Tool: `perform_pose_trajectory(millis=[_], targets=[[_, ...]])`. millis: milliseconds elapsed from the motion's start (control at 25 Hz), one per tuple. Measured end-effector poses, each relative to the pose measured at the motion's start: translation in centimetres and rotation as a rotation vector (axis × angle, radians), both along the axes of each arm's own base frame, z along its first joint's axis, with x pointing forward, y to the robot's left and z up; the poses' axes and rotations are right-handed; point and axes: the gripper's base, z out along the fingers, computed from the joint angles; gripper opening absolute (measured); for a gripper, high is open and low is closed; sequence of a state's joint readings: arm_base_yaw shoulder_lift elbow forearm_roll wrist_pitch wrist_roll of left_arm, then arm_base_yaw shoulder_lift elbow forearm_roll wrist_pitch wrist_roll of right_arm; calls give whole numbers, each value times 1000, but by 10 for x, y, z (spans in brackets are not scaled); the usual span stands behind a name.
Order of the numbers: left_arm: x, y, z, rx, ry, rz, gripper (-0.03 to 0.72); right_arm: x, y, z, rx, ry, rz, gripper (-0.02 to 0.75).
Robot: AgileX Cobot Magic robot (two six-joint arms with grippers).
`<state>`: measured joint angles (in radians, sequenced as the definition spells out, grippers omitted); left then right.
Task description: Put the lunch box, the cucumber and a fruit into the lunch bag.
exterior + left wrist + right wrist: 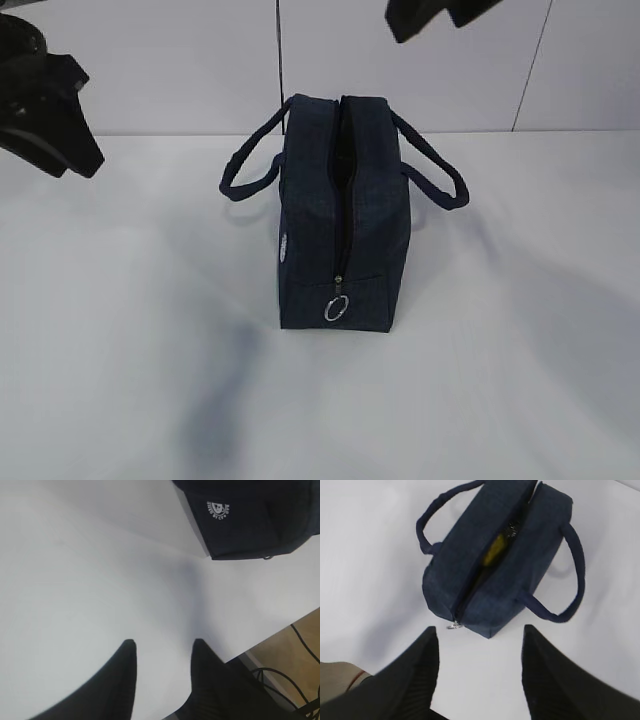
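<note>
The left hand (162, 652) hangs empty, jaws apart, over bare worktop (90, 580) beside the lunch bag (340, 215). The right hand (480, 640), wide and empty, sits above it. Yellow fruit (495, 550) shows through the gaping zipper (342, 200); lunch box and cucumber are unseen, presumably inside.

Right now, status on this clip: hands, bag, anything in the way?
Left hand and right hand both open, empty, clear of lunch bag. Bag upright, zipper open, yellow fruit visible inside. Lunch box and cucumber not seen. Nothing in the way on the table.
</note>
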<state>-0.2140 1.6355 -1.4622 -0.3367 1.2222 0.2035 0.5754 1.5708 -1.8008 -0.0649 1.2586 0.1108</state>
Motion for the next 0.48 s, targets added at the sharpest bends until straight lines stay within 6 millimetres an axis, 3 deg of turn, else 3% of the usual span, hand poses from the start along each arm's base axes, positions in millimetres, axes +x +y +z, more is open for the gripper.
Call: perform_pose_trajectory(millis=[240,480], targets=[[-23,-10,26,-6,-61,-19,241,-43,-30,-2,35,-93,4,397],[-37,-15,41,-18,-97,-34,239,-70,-47,-35,30,-113,14,397]])
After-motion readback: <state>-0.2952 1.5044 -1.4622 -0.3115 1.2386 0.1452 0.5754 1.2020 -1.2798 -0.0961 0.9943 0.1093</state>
